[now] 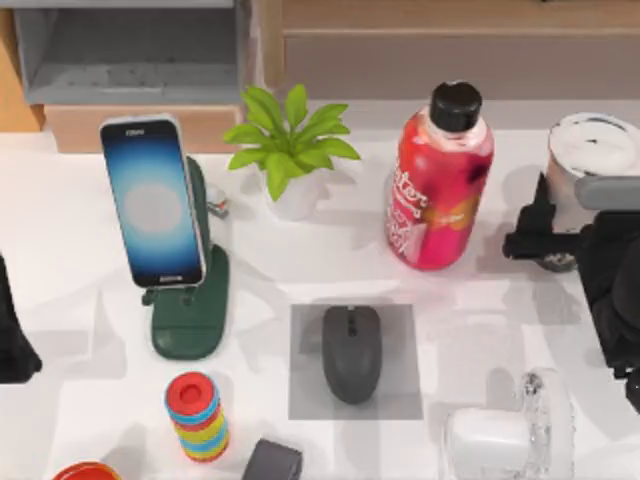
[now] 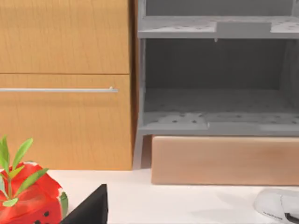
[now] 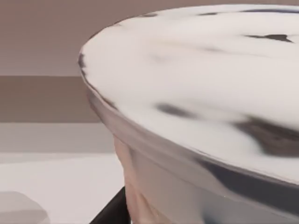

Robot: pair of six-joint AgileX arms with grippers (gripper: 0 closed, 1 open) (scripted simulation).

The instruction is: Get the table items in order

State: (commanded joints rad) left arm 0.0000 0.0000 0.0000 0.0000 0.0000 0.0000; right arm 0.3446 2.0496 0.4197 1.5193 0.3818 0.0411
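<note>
Gripper states first, read from left to right across the worktop [image 1: 80, 270]. Left gripper [image 1: 12, 345]: parked at the left edge in the top view, where its fingers cannot be made out, so whether it is released or clenched cannot be told. Smartphone [image 1: 152, 202]: propped with its lit screen up on a green stand [image 1: 192, 310], left of centre. Stacked coloured rings [image 1: 197, 415] stand at the near edge below it, and a potted plant [image 1: 292, 150] stands at the back. Mouse [image 1: 351, 352]: resting squarely on a grey pad [image 1: 400, 390] at centre. Red bottle [image 1: 438, 180]: upright, right of centre. Right gripper [image 1: 548, 245]: at the far right, its dark fingers set close against the base of the milk-tea cup [image 1: 592, 150]; the right wrist view shows the cup's white lid [image 3: 196, 88] looming very near. Contact is probable, but a closed grasp cannot be confirmed.

Judged step: phone and mouse appear placed; the cup is the item in hand. The next move calls for a firm, level hold, keeping the cup upright and clear of the bottle.
</note>
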